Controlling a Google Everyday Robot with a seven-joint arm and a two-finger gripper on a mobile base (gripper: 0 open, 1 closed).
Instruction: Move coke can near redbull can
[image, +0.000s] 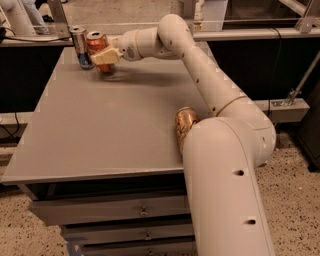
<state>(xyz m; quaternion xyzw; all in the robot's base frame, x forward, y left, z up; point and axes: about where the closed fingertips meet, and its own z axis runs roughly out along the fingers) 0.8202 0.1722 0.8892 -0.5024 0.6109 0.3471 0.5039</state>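
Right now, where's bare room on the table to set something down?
Free: middle and near-left of the table, between the copper can and the far-left corner. Crowded: that corner, with redbull can, coke can and gripper, jaws opening to release it.
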